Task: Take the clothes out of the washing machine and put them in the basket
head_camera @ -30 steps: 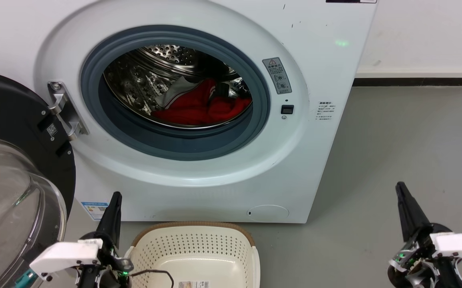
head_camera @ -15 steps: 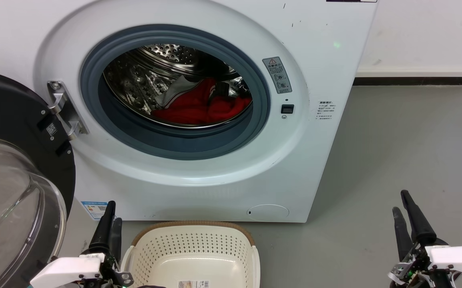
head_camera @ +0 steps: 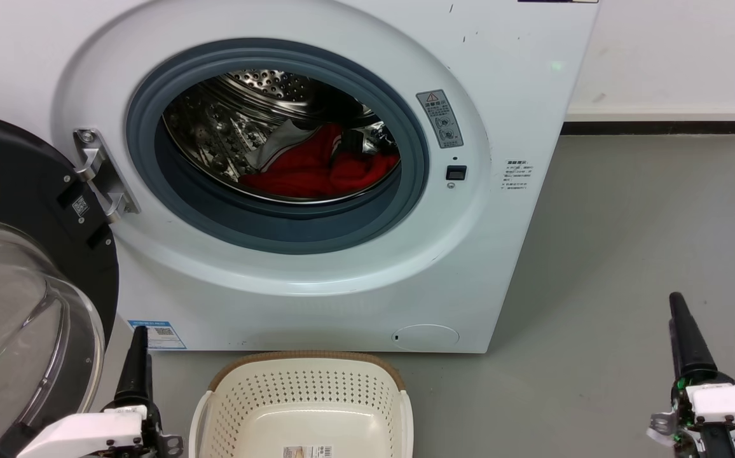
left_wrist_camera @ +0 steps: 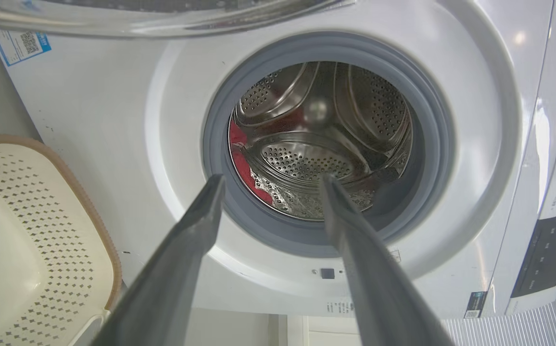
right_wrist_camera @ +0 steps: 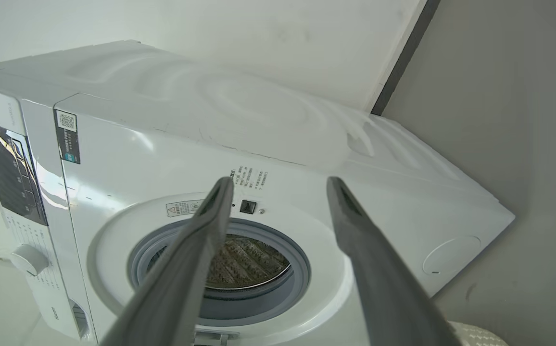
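Head view shows clothes [head_camera: 316,175] inside washing machine [head_camera: 507,95].

Dark baseboard [head_camera: 657,130]: a narrow black strip, level in the head view. White ledge [head_camera: 660,116]: directly above the baseboard, touching it. White wall [head_camera: 673,51]: above the baseboard, plain, one faint mark. Grey floor [head_camera: 628,254]: below the baseboard, meeting it. In the right wrist view the baseboard runs diagonally between wall and floor.
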### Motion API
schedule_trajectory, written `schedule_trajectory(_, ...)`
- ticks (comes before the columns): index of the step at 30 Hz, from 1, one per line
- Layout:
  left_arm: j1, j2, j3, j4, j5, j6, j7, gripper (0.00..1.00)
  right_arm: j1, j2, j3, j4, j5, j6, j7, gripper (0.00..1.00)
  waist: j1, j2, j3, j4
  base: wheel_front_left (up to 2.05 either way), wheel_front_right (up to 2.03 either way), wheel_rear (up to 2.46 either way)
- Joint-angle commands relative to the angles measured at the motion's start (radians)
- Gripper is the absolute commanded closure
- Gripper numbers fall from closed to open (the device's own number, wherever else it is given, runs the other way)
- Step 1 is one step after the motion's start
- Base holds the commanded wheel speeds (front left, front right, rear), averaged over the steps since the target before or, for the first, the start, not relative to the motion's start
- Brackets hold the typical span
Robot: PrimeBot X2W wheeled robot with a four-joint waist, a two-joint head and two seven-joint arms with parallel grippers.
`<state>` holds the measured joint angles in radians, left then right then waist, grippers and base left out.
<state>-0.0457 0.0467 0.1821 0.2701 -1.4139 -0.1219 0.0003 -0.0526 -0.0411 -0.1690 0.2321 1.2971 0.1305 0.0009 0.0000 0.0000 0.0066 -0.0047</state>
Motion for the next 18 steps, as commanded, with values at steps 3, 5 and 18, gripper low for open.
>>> schedule_trajectory(3, -0.025, 0.002, 0.033, -0.042, 0.076, 0.011, -0.020, 0.00, -0.021, -0.005, -0.022, -0.061, -0.161, 0.000, -0.021, 0.00, 0.0000, 0.0000, 0.002, 0.000, 0.00, 0.00, 0.00)
schedule_trajectory(5, -0.027, 0.002, 0.046, -0.066, 0.123, 0.019, -0.028, 0.00, -0.019, -0.005, -0.022, -0.083, -0.241, 0.000, -0.029, 0.00, 0.0000, 0.0000, 0.004, 0.000, 0.00, 0.00, 0.00)
schedule_trajectory(18, -0.002, 0.003, 0.022, -0.262, 0.421, 0.135, -0.071, 0.00, -0.014, -0.007, 0.012, -0.222, -0.651, 0.000, -0.072, 0.00, 0.0000, 0.0000, 0.011, -0.005, 0.00, 0.00, 0.00)
